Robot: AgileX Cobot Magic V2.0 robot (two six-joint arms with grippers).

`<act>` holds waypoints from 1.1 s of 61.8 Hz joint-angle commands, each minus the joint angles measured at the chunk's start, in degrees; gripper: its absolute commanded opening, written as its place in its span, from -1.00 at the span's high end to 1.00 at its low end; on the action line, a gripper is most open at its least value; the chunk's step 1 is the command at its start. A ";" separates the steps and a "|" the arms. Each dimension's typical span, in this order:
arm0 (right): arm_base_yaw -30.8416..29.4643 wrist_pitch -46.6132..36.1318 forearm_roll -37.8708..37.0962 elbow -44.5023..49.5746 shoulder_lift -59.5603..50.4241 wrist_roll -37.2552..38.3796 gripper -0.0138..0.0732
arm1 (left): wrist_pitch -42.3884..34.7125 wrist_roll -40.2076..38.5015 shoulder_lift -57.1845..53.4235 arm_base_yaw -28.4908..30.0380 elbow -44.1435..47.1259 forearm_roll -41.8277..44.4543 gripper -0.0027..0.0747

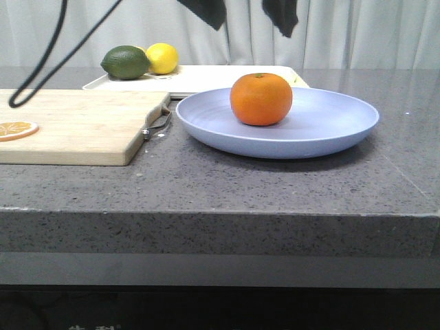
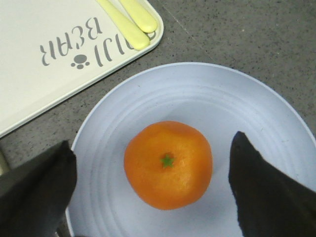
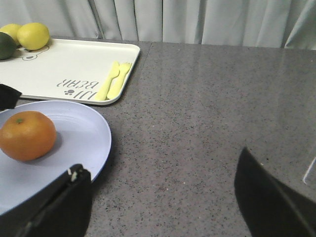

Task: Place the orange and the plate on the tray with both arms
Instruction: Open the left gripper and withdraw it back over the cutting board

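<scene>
On my front feed the orange [image 1: 261, 99], round and dimpled with a green stem dot, sits on the smooth, shallow lavender-blue plate [image 1: 330, 127], a little toward 9 o'clock of its centre. The plate rests on the speckled grey stone counter [image 1: 289, 185], its 9 o'clock rim just beside the metal handle of the pale wooden cutting board [image 1: 82, 124], which carries a thin orange slice [image 1: 15, 128]. Behind the plate, at 12 o'clock, lies the flat cream tray [image 1: 206, 77] with a green avocado [image 1: 126, 62] and a yellow lemon [image 1: 162, 58] at its far left; whether plate and tray touch I cannot tell. Bare counter lies at 3 and 6 o'clock of the plate. Only dark arm tips show at the top edge. On my left wrist feed the left gripper [image 2: 155, 182] hangs above the plate, pincer spread wide with the orange [image 2: 168, 165] between the dark angular fingers [image 2: 261, 187], which are clear of it; the tray's rounded corner [image 2: 94, 74] holds pale yellow cutlery [image 2: 132, 19]. On my right wrist feed the right gripper [image 3: 160, 197] is spread wide too, over open counter, one finger [image 3: 57, 207] over the plate's rim [image 3: 101, 143].
</scene>
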 commanded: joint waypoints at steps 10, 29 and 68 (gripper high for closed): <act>-0.15 -4.75 0.14 -2.17 0.18 -0.57 -0.70 | 1.60 0.34 -5.32 0.37 -1.84 0.84 0.41; -0.15 -4.75 0.14 -2.17 0.18 -0.57 -0.70 | 4.74 -0.22 -6.55 2.88 -1.02 0.72 0.98; -0.15 -4.75 0.14 -2.17 0.25 -0.57 -0.70 | -5.47 -4.41 -34.40 24.04 34.97 -0.78 0.98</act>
